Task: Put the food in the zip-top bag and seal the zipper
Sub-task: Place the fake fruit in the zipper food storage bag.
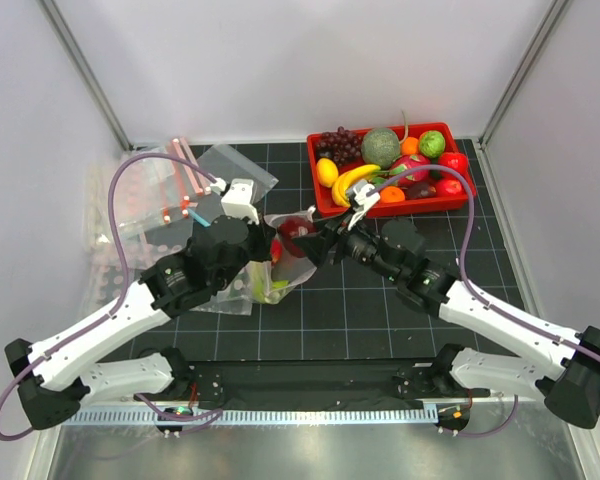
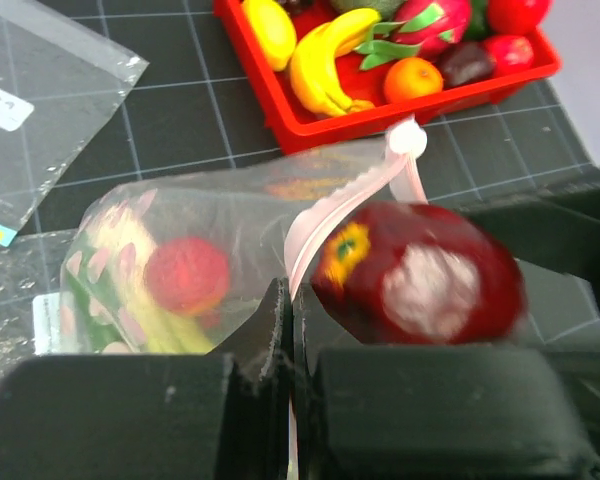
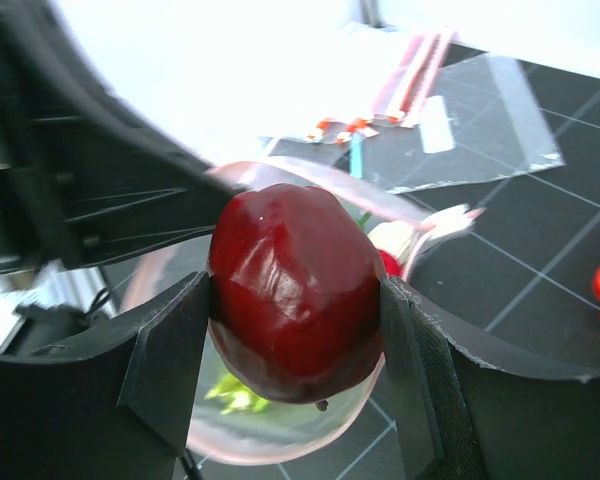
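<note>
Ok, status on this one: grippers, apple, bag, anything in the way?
Left gripper shut on zipper, holding zip-top bag open. Right gripper holds red apple at the mouth, unreleased. Nothing seen blocking.

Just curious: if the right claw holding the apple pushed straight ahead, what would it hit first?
Likely the zip-top bag's open mouth, pinched by the left gripper, red apple first; depth unclear.

One zip-top bag (image 2: 185, 220), one tray (image 1: 430, 205), one banana (image 1: 352, 183) — perhaps three spare bags (image 1: 150, 195) (overlapping).
</note>
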